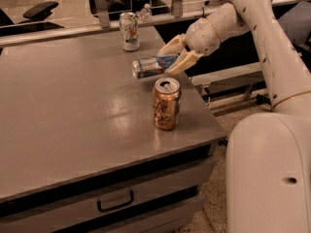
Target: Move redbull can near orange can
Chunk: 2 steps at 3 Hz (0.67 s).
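- Camera view: my claw (171, 57) is clamped on the redbull can (151, 66), holding it sideways above the table (73, 110), close at 12 o'clock of the upright orange can (166, 103).
- I judge the carry nearly finished; next I should lower it and let go without knocking the orange can.

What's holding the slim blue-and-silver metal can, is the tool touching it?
Touching. Camera view: the tool, above the grey table, pinches one end of the slim blue-and-silver metal can.
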Tool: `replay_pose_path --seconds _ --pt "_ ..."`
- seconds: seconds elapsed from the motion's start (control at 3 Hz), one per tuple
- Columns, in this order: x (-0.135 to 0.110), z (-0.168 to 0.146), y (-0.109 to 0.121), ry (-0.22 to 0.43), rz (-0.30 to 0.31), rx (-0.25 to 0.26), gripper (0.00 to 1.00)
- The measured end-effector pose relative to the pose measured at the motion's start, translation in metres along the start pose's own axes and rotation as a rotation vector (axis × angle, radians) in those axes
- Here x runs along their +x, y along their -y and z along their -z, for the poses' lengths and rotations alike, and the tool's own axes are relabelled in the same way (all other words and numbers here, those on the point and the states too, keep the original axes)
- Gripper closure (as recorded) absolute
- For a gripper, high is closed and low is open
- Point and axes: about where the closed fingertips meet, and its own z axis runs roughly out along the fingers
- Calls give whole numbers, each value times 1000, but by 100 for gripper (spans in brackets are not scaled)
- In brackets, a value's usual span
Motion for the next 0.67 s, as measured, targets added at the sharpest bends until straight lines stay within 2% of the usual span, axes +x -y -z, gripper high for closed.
replay_pose_path --seconds 0.33,0.67 --pt "0 3 -4 1 7 0 98" --pt "-1 4 -7 -38 0 -3 75"
